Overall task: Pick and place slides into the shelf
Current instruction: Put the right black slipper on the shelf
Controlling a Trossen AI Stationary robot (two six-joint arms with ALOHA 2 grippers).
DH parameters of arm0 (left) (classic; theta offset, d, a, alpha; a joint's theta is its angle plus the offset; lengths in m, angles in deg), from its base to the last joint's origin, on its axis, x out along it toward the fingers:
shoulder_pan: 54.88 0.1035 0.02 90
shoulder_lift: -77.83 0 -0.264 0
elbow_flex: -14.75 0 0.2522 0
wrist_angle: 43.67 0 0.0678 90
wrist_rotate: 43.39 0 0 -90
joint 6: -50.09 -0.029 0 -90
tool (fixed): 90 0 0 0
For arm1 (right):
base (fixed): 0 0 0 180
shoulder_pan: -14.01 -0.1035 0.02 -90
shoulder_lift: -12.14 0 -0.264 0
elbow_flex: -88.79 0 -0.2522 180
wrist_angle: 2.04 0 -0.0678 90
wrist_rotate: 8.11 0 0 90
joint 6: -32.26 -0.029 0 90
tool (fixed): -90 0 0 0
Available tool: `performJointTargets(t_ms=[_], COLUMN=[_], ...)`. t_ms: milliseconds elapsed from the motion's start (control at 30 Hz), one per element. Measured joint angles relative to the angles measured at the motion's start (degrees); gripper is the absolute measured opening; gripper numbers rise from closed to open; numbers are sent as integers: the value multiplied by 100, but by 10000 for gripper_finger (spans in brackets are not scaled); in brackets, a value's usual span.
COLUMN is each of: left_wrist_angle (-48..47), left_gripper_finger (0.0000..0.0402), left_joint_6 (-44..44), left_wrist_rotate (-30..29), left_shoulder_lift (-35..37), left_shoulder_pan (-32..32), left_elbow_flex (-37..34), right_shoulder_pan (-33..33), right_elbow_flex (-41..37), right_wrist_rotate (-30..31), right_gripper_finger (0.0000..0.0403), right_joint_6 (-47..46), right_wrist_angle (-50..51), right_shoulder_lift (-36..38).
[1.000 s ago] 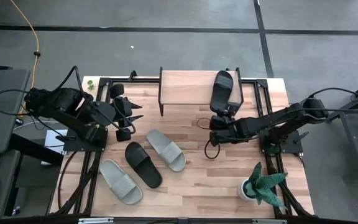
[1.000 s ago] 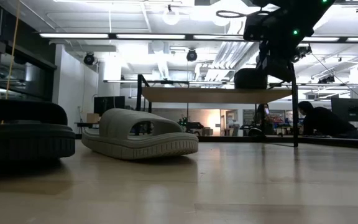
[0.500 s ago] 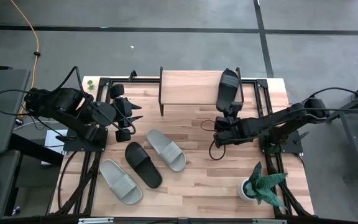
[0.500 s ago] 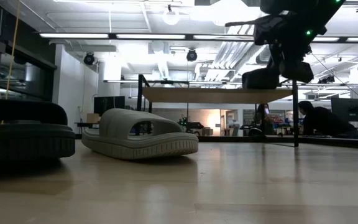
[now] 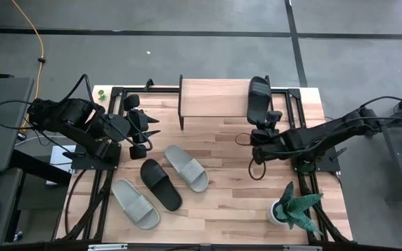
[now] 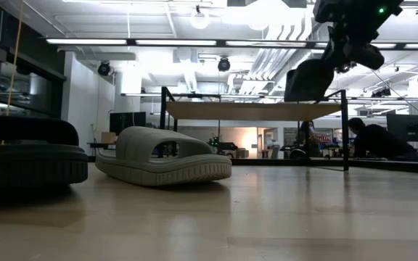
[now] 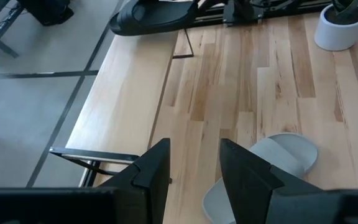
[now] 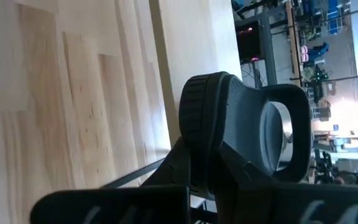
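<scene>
My right gripper (image 5: 262, 125) is clenched on a black open-toe slide sandal (image 5: 259, 97), gripping it at one end. I hold it in the air over the right end of the low light-wood shelf on thin black legs (image 5: 211, 97). In the low view the black sandal (image 6: 308, 78) hangs above the shelf board (image 6: 252, 110), tilted, and does not touch it. In my right wrist view the sole end of this sandal (image 8: 241, 124) stands just in front of my fingers, with the wide strap at the far end.

My left gripper (image 5: 145, 132) waits at the left side of the wooden tabletop (image 5: 222, 195), near the left end of the shelf. Its fingers (image 7: 157, 171) stand a little apart and there is nothing between them.

The other three sandals lie on the tabletop, in the near left part. A pale grey-green slide sandal (image 5: 185, 167) lies just beside a second black slide sandal (image 5: 160, 183), and another pale grey-green sandal (image 5: 135, 203) lies further to the near left. All three lie at a slant.

A small green plant in a white pot (image 5: 290, 208) stands at the near right corner of the table. In the room behind the table, on the right, a person in dark clothes (image 6: 379, 141) bends forward.
</scene>
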Motion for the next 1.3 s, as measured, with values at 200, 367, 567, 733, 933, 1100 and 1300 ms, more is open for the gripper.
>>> performJointTargets(t_ms=[200,367,567,733,933,1100,1300], left_wrist_angle=[7,9,9,11,11,11,9], left_gripper_finger=[126,127,127,127,127,127,127], left_joint_6=[0,5,22,24,17,13,13], left_wrist_rotate=[0,0,0,0,0,0,0], left_shoulder_lift=[0,0,0,0,0,0,0], left_shoulder_pan=[0,0,0,0,0,0,0], left_elbow_flex=[0,0,0,0,0,0,0], right_shoulder_pan=[82,171,197,242,436,826,1153], right_elbow_flex=[0,0,0,0,-65,-1049,-2078], right_wrist_rotate=[-10,1,-69,-108,-287,-836,-720], right_gripper_finger=[5,5,5,5,5,5,5], right_joint_6=[188,295,347,579,857,1789,2089], right_wrist_angle=[6,8,-76,-115,-344,-1884,-2621], right_shoulder_lift=[-24,-24,-11,-7,183,884,1586])
